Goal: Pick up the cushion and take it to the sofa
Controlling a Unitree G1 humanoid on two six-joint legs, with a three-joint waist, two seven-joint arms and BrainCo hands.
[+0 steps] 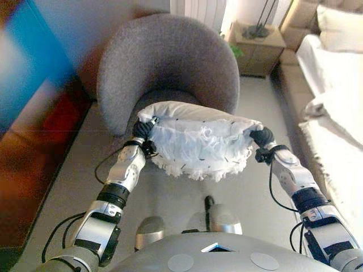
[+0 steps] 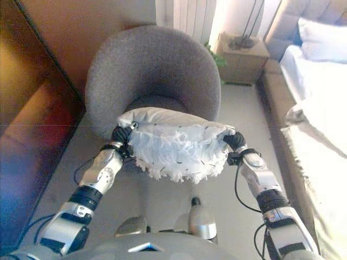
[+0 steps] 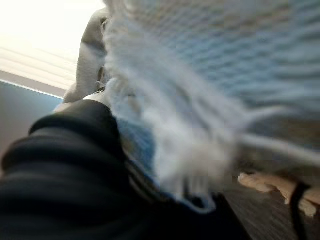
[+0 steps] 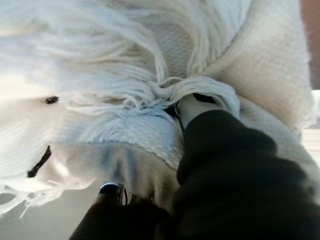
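A white cushion with a shaggy fringe and small dark flecks is held up between my two hands, in front of the seat of a grey round armchair. My left hand is at the cushion's left end and my right hand at its right end. Both hands are buried in the fabric. The left wrist view shows the cushion close against the dark cover. The right wrist view shows the fringe wrapped over the right hand.
The armchair stands just ahead on the grey floor. A beige upholstered bed or sofa with a white cover runs along the right side. A wooden nightstand stands at the back. A dark glossy cabinet lines the left side.
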